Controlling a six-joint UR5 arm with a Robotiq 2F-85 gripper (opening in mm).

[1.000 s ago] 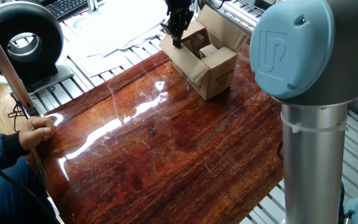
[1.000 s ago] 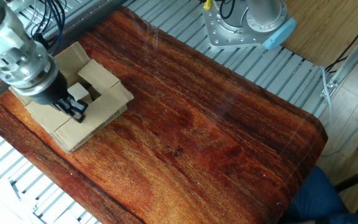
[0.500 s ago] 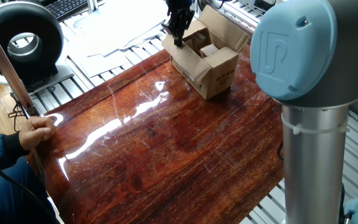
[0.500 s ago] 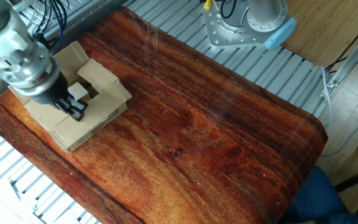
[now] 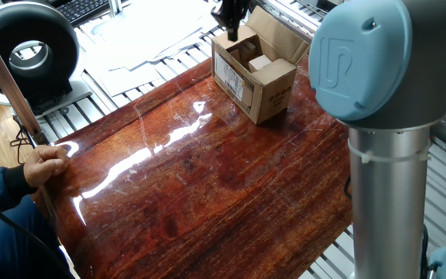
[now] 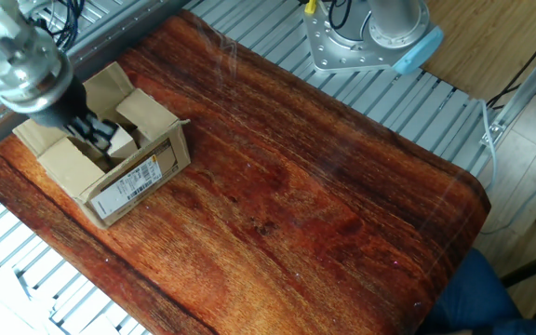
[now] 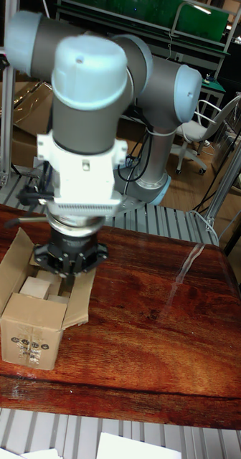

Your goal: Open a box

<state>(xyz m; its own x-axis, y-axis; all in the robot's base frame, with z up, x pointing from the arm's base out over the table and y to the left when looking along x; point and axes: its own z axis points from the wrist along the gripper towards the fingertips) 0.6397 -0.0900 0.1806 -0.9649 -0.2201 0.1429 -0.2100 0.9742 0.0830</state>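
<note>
Box (image 5: 254, 81) at the desk's (image 5: 207, 186) far corner, flaps partly up; the pincer is shut above it. We judge slow outward pushes fold flaps cleanly.

Arm (image 7: 88, 107): silver-grey aluminium tube links, fat cylindrical joints w/ light-blue plastic end caps; cap in one fixed view embossed w/ UR logo. White wrist flange block below grey joint, small dark screw holes, ribbed silver ring under it. End effector (image 5: 231, 31): black, two short dark fingers, bulky black body. Black cables loop behind wrist. Base (image 6: 356, 42): silver mounting plate, bolts round the edge.
</note>
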